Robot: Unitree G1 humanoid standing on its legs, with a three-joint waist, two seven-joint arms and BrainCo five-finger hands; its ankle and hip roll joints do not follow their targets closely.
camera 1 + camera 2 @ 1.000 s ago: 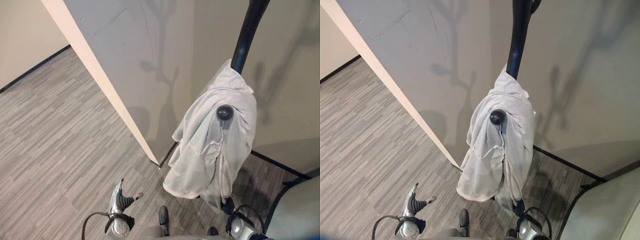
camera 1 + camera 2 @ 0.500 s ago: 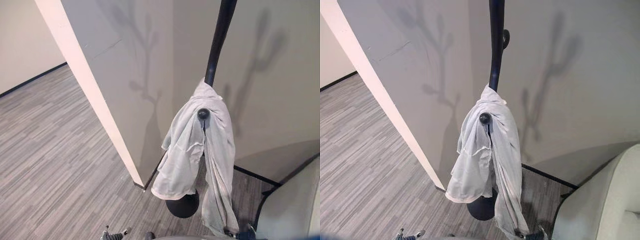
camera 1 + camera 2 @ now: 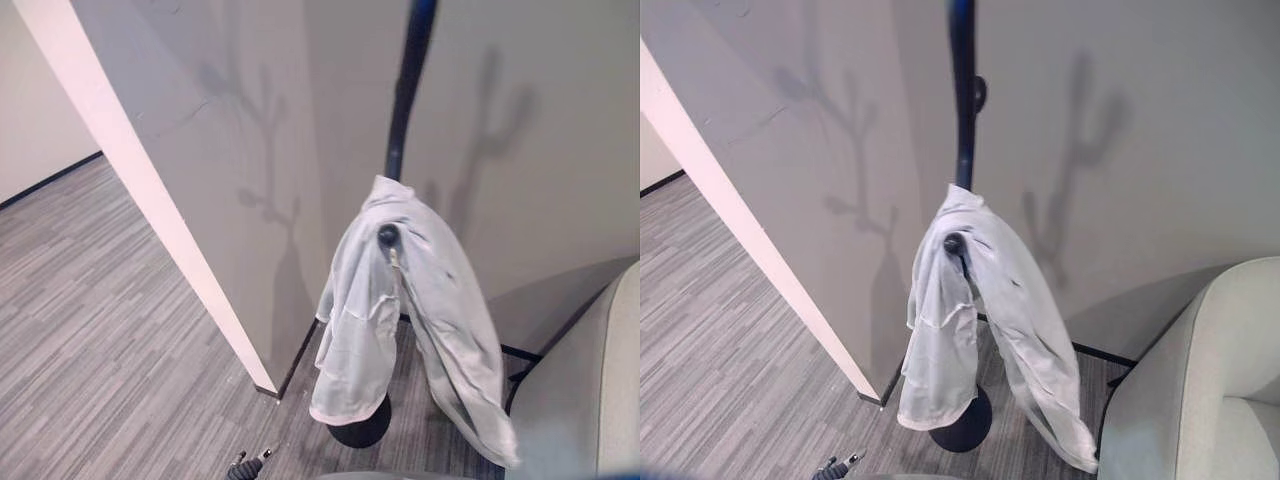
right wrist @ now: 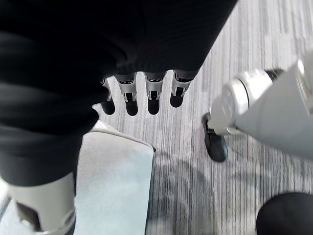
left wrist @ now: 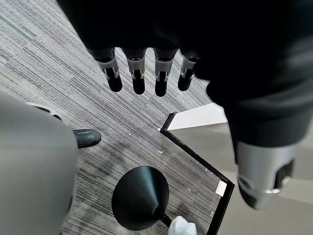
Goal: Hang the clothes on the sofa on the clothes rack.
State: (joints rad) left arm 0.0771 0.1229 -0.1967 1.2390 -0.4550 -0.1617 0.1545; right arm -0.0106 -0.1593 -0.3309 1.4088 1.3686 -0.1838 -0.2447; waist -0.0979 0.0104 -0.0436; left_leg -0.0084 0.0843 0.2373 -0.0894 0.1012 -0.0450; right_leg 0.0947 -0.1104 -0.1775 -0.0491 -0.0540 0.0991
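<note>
One garment on the rack, both hands empty

One pale grey garment [image 3: 400, 310] hangs from a knobbed peg [image 3: 388, 236] of the dark clothes rack [image 3: 962, 90]. It is draped over the peg near its middle, so that one fold falls toward the rack's round base [image 5: 140, 197] and a longer tail trails down beside the light sofa [image 3: 1200, 390]. That spread of cloth on both sides of the peg is, by my judgement, what keeps it from sliding off. The rack stands close to a wall corner, on grey striped flooring [image 3: 110, 330].

The left hand [image 5: 146, 73] hangs low with its fingers straight and slightly apart, pointing down at the floor; the rack's base lies well beyond the fingertips and nothing sits between fingers and thumb. Its fingertips also show at the lower edge of the head views. The right hand [image 4: 142, 93] is posed alike, fingers straight and holding nothing, with the sofa's edge just past the fingertips.

Judgement: the hanging step appears complete for this garment. No further clothing is visible on the part of the sofa shown.
</note>
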